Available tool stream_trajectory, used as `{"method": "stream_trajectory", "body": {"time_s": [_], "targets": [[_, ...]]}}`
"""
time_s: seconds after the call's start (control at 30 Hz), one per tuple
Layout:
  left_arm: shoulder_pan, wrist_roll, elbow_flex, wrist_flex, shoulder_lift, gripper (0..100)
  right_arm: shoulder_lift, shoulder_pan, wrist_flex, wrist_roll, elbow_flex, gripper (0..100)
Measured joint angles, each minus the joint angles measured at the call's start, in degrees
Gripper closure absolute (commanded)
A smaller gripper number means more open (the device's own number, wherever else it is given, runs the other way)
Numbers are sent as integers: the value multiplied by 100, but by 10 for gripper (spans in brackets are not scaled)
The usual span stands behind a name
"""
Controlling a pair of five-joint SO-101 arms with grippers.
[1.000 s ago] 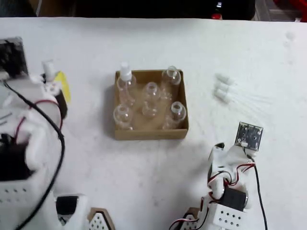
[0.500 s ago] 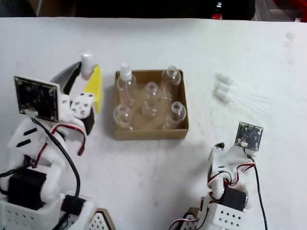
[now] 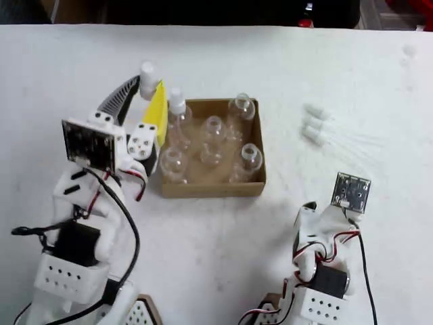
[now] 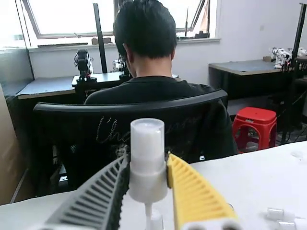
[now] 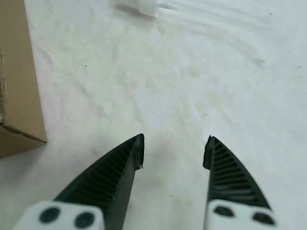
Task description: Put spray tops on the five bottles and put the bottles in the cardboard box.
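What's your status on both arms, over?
Left gripper shut on spray top, by cardboard box corner. Right gripper open, low over table. Five bottles in box, one capped. Nothing blocking.

Spray top point(image 4: 147, 160) between gripper point(image 4: 148, 191) fingers

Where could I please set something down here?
Bare table lies beyond the box and in front of it. Crowded: the box, full of bottles; the left gripper beside it, holding a top; the loose tops on its other side.
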Motion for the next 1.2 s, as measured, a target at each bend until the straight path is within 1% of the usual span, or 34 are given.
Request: {"method": "stream_trajectory", "body": {"time_s": [0.1, 0.27, 0.47, 0.6, 1.13, 1.2], "targets": [[79, 0, 360, -422, -97, 977, 0, 0, 0, 0, 0, 814], [70, 0, 396, -580, -123, 978, 0, 0, 0, 0, 0, 814], [141, 0, 396, -536, -123, 978, 0, 0, 0, 0, 0, 814], [457, 0, 396, -105, -158, 978, 0, 0, 0, 0, 0, 814], [536, 0, 448, -141, -158, 978, 0, 0, 0, 0, 0, 814], [536, 0, 607, -193, -167, 978, 0, 0, 0, 0, 0, 814]]}}
